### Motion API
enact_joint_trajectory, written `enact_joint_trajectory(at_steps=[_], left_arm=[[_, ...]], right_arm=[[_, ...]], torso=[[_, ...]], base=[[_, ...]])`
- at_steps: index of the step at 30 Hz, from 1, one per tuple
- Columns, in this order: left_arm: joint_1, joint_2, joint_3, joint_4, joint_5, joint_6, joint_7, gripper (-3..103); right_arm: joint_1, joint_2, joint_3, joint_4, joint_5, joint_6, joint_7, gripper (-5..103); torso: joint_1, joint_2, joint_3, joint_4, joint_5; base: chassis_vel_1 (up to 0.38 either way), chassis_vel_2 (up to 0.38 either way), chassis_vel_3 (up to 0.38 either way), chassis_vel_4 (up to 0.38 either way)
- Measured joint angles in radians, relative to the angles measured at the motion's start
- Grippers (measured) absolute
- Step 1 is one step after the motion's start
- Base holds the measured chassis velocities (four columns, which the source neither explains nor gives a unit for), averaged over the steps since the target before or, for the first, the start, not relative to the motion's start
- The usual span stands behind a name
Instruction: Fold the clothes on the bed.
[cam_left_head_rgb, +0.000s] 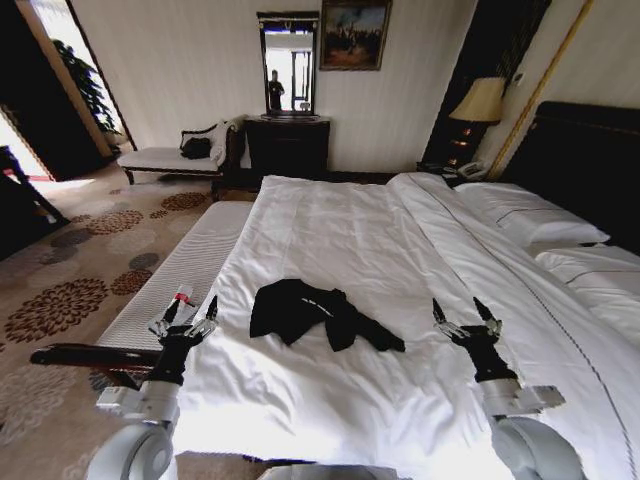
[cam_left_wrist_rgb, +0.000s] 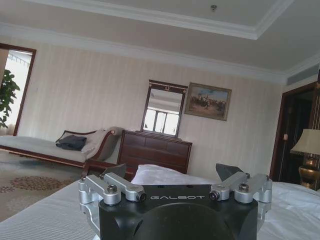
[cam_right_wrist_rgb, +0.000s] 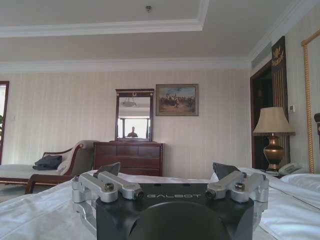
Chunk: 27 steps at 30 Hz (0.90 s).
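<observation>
While the crumpled black T-shirt lies on the bed, left tool and right tool flank it, fingers apart.

T-shirt: black | bed: white | carpet: beige, brown floral medallions

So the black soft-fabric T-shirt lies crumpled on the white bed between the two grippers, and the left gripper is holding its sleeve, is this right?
Not quite. In the head view the black soft-fabric T-shirt does lie crumpled on the white bed between the grippers, but the left gripper holds nothing: its jaws stand open, apart from the shirt. The right gripper is open too.
</observation>
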Motion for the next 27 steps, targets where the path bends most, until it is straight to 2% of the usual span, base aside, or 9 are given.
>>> enact_joint_trajectory(at_steps=[18, 27], left_arm=[[0.004, -0.012, 0.023, 0.042, 0.038, -0.027, 0.001, 100], [0.007, 0.007, 0.028, 0.066, 0.054, -0.047, 0.007, 100]], right_arm=[[0.029, 0.037, -0.051, -0.036, -0.039, 0.010, 0.007, 100], [0.027, 0.042, -0.048, -0.048, -0.043, 0.013, 0.006, 100]], torso=[[0.000, 0.000, 0.000, -0.0002, 0.0001], [0.000, 0.000, 0.000, -0.0001, 0.0004]], base=[[0.000, 0.000, 0.000, 0.000], [0.024, 0.023, -0.020, -0.016]])
